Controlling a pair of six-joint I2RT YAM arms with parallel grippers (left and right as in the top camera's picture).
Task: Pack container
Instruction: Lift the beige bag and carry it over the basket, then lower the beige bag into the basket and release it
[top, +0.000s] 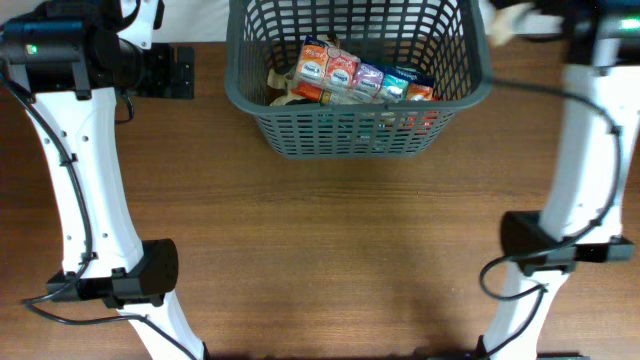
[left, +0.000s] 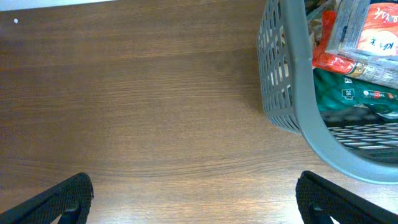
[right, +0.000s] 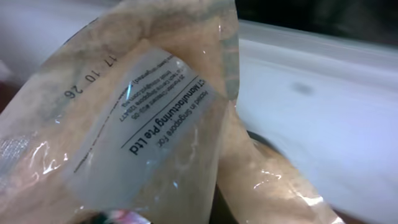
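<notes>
The container (top: 255, 95), a dark grey lattice basket, stands at the table's far centre and holds several colourful packets (top: 360, 80). In the left wrist view its rim (left: 311, 118) is at the right, with red and green packets (left: 360, 68) inside. My left gripper (top: 182, 72) (left: 193, 193) is open and empty over bare wood, left of the basket. My right gripper (top: 535, 22) is up at the far right, beside the basket's right rim, shut on a beige clear-film packet (top: 510, 20). That packet (right: 149, 124) fills the right wrist view and hides the fingers.
The brown wooden table (top: 330, 250) runs from the basket to the near edge. Both arm bases (top: 140, 275) (top: 545, 245) stand at the near left and near right. A white surface (right: 323, 106) lies behind the held packet.
</notes>
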